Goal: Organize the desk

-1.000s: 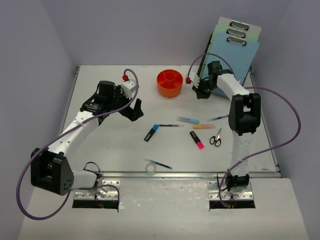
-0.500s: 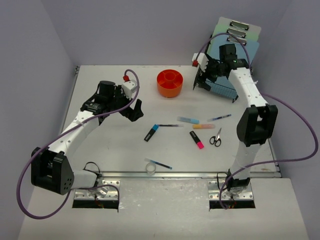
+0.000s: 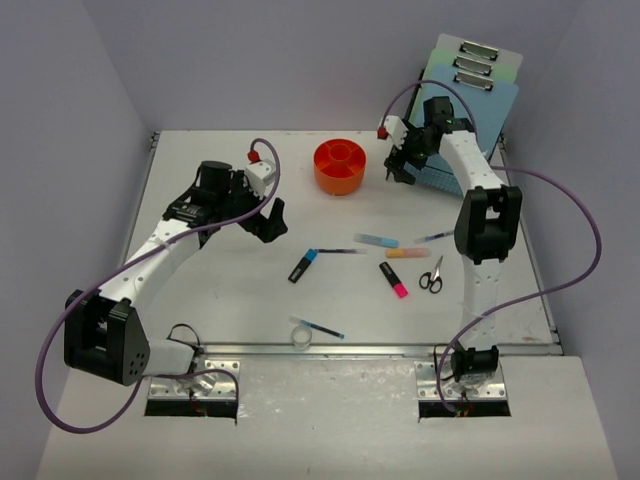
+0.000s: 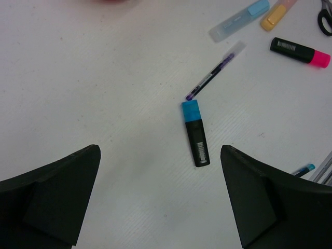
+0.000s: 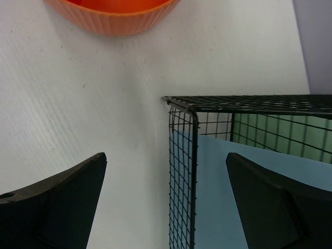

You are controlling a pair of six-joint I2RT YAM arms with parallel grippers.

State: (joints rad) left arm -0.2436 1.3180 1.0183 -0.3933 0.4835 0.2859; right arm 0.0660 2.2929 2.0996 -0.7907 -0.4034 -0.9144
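Desk: large flat white rectangular tabletop desk (image 3: 225,295) spreads under both grippers. Pens and markers lie scattered on it, so the tidying looks far from finished.
Left gripper: left gripper (image 4: 160,150) hangs over the tabletop, slanting forward. Its jaws are spread wide and empty, as if lining up a pick.
Blue-capped marker: black highlighter with a blue cap (image 4: 195,134) lies flat just ahead of the left jaws, nearer the right finger. It is the closest thing to them, so it is probably the target.
Purple pen: slim clear pen with purple ink (image 4: 215,77) slants away just beyond that cap, its tip almost touching it. A grip on the black barrel would likely spare it.
Farther pieces: pale blue highlighter (image 4: 239,19), yellow-orange highlighter (image 4: 278,14) and black highlighter with a pink cap (image 4: 300,52) lie well beyond the left gripper, off to its right. Small black-handled scissors (image 3: 431,275) lie further right.
Right gripper: right gripper (image 5: 166,155) hovers with jaws wide, holding nothing.
Wire rack: black wire mesh rack (image 5: 193,129) stands directly below the right gripper, its corner between the fingers. A light blue clipboard (image 5: 215,192) stands inside with a green board (image 5: 280,129) behind it, filed there, I'd guess, to keep them off the surface.
Orange tray: round orange plastic compartment tray (image 5: 111,15) sits ahead of the right gripper's left finger, apart from the rack. It looks a likely home for the pens.
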